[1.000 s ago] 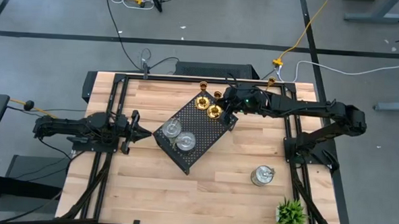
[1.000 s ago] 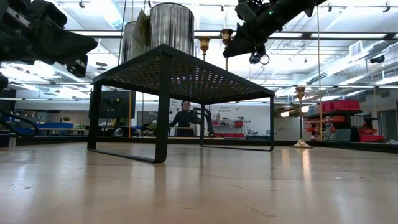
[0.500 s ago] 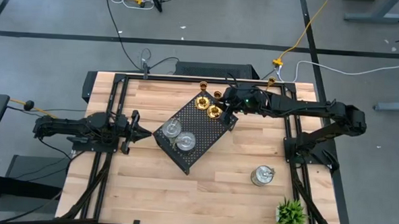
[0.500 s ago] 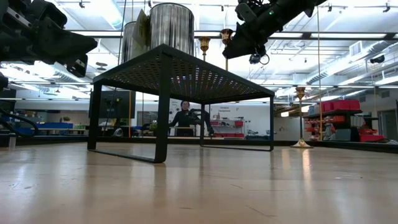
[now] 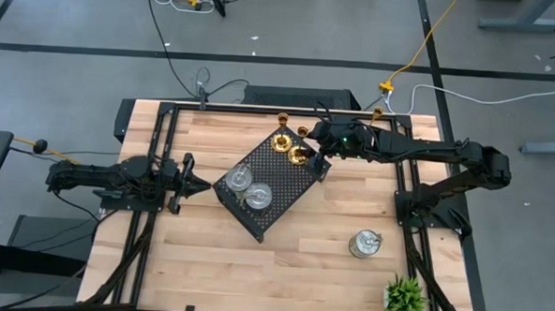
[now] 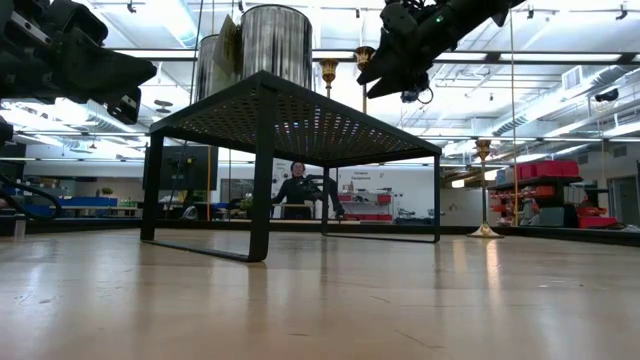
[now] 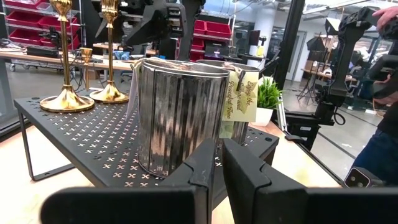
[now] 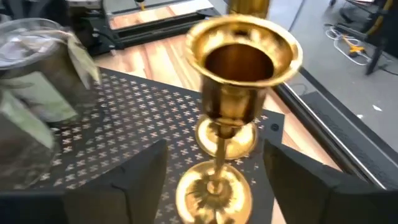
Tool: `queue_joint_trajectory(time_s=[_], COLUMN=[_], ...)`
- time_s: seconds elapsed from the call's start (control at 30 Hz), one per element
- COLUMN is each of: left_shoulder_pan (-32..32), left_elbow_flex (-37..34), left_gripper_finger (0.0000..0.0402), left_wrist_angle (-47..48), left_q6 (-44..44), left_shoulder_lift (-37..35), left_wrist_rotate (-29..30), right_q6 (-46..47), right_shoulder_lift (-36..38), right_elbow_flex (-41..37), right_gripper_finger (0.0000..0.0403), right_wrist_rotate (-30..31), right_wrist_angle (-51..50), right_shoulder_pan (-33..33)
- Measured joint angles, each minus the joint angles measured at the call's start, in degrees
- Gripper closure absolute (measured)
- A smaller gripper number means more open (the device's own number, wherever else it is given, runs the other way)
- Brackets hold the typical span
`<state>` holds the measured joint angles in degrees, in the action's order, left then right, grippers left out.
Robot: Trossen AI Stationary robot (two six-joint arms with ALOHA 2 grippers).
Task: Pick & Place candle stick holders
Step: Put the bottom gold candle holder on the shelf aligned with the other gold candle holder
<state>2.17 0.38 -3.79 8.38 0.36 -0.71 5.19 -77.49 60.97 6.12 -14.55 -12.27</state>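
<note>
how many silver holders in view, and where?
3. Two silver holders stand side by side on the black tray; a third sits on the table by the plant. None seem hidden.

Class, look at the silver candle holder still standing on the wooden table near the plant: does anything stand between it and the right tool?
Nothing visible does. The squat silver candle holder stands alone on bare wooden table, and the right tool is open over the black perforated tray beside a gold candlestick. Only open tabletop lies between.
</note>
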Motion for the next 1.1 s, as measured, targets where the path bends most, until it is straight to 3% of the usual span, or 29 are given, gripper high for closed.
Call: queue_joint_trajectory(time_s=[0.23,0.5,0.67,1.1], left_shoulder_pan=[0.00,-0.01,-0.02,-0.02], left_elbow_flex=[0.02,0.01,0.02,0.00], left_gripper_finger=[0.0362,0.0362,0.0362,0.0362], left_wrist_angle=[0.00,-0.02,-0.02,-0.04], left_q6=[0.00,0.00,0.00,0.00], left_shoulder_lift=[0.00,-0.01,0.00,-0.02], left_wrist_rotate=[-0.02,0.00,-0.02,0.00], right_q6=[-0.11,-0.35,-0.21,-1.17], right_shoulder_lift=[2.40,1.50,0.63,0.44], right_elbow_flex=[0.00,-0.04,-0.32,-6.63], right_gripper_finger=[0.0118,0.0139,0.0177,0.0323], right_wrist_rotate=[-2.37,-2.59,-2.54,-2.52], right_wrist_angle=[-4.08,-9.53,-8.89,-5.31], right_shoulder_pan=[0.17,0.17,0.17,0.37])
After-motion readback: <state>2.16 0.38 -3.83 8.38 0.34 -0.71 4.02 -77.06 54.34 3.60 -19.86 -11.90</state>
